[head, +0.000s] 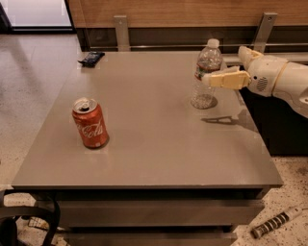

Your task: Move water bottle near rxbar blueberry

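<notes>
A square grey worktop (159, 144) fills the middle of the scene, resting on thicker grey tiers that show under its near edge. Beyond the far edge runs a warm wood-panelled wall (168, 9) above a dark band, with two metal uprights (121, 32) (264, 29) standing against it. Past the far left corner, a bright opening (38, 12) throws pale light across a glossy speckled floor (33, 81). Dark furniture (284, 129) sits beside the right edge. A striped cylinder (276, 222) lies on the floor by the near right corner. The gripper (208, 79) hangs near the far right corner.
</notes>
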Tool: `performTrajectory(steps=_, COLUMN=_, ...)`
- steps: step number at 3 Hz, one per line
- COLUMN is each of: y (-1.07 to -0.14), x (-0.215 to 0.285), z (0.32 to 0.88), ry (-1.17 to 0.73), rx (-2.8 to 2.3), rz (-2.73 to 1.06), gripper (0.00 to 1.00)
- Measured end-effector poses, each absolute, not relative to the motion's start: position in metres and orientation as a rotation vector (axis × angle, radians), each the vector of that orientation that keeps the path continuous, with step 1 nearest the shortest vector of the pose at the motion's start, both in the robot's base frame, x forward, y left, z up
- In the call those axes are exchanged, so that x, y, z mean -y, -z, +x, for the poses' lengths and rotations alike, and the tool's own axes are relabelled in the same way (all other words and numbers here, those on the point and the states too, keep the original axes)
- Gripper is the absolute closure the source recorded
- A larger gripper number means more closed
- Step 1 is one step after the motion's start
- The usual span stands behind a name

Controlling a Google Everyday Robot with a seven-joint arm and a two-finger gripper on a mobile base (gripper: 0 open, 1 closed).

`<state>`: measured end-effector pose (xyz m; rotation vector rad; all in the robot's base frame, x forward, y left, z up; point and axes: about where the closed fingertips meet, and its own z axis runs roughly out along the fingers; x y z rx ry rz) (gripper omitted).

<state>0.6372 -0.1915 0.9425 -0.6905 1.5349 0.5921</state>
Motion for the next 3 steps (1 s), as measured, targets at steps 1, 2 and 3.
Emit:
performTrajectory(steps=1, y=-0.934, x=0.175, z=0.641, ry=-0.646, rx=-1.530, rz=-0.696, gripper=0.00)
performTrajectory(steps=2, y=-0.921, x=0.163, z=0.646, ry=-0.692, rx=-1.527, rz=-0.690, gripper=0.00)
performTrajectory(steps=3, y=-0.921, x=0.160, z=0.647, ry=-0.696, rx=-1.525, rz=-0.693, gripper=0.16)
